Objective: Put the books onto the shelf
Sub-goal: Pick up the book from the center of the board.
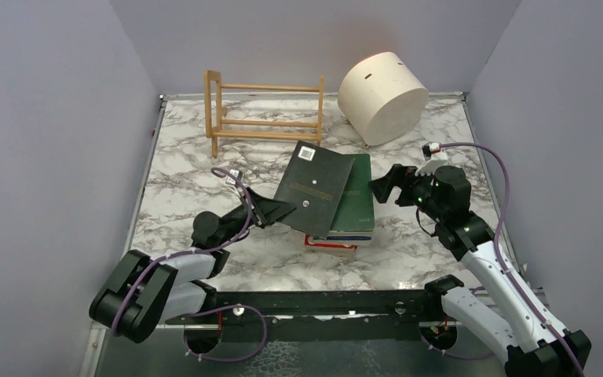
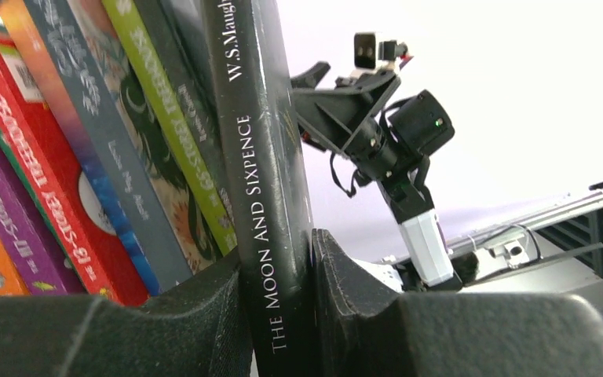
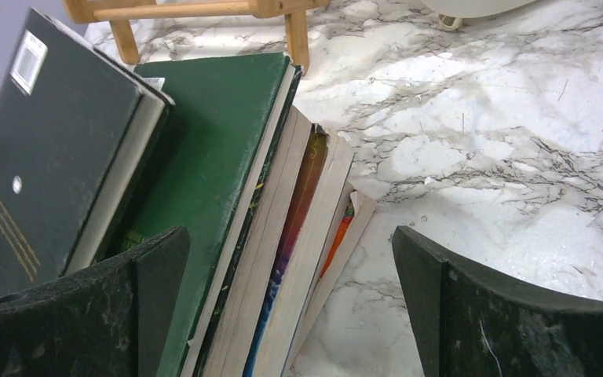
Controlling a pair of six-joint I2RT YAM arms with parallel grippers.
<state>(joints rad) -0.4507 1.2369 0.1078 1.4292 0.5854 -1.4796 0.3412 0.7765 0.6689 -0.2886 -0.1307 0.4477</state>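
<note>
Pinched narrow with the left claw [image 1: 276, 210] on the spine of the black book [image 1: 314, 187], at its 8 o'clock edge. Skewed across the top of the pile [image 1: 338, 238] at mid-table, over the green book [image 1: 359, 196].

Best done, likely:
- Raise straight up first, so as not to drag the green book or the red, lime and purple spines beneath.
- Watch for sag: held at one edge only, probably heavy, so apt to pivot between the pads.
- Turn upright, then carry toward 11 o'clock to the shelf [image 1: 264, 115], bare of books so far.
- Come in over the front rail and between the ladder ends; light wood, probably easy to shove.

Around:
- Drum [image 1: 382, 96] on its side at 1 o'clock, well off that path.
- Right claw [image 1: 380, 188] gaping wide at 3 o'clock of the pile, just beside it, holding nothing. Out of the way there, yet handy to steady the pile.
</note>
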